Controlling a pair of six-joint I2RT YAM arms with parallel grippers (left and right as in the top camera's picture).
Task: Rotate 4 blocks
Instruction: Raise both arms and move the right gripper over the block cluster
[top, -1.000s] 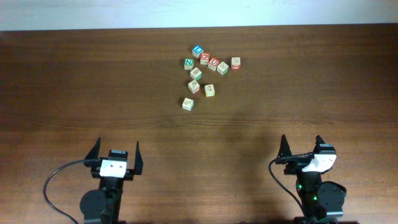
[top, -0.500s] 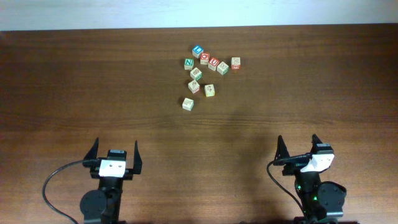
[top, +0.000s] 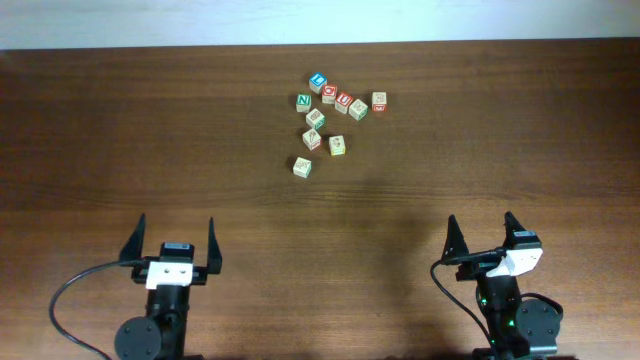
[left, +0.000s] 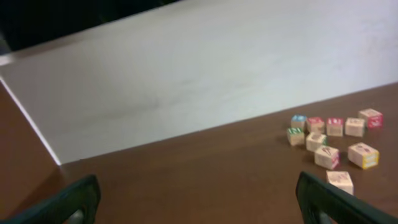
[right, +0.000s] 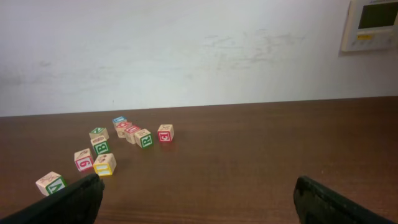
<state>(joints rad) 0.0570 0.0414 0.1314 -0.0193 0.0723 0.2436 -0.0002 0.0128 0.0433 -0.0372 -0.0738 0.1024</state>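
Several small wooden cubes lie in a loose cluster at the far middle of the table. The pale picture-faced blocks are the near ones: one (top: 315, 119), one (top: 312, 138), one (top: 337, 145) and the nearest (top: 302, 166). In the left wrist view the nearest block (left: 339, 181) sits low at the right. In the right wrist view it (right: 51, 183) is at the lower left. My left gripper (top: 175, 222) and right gripper (top: 481, 220) stand open and empty near the front edge, far short of the cluster. Each wrist view shows wide-spread fingers (left: 74, 199) (right: 74, 202) over bare wood.
Behind the pale blocks are bolder lettered cubes: blue (top: 318, 82), green N (top: 303, 101) and red U (top: 343, 102), with others beside them. A pale wall runs along the table's far edge (top: 320, 44). A wall panel (right: 373, 22) shows at the upper right.
My left arm has shifted a little to the left and its fingertips reach slightly farther forward. The right gripper has barely moved. The blocks are unchanged.
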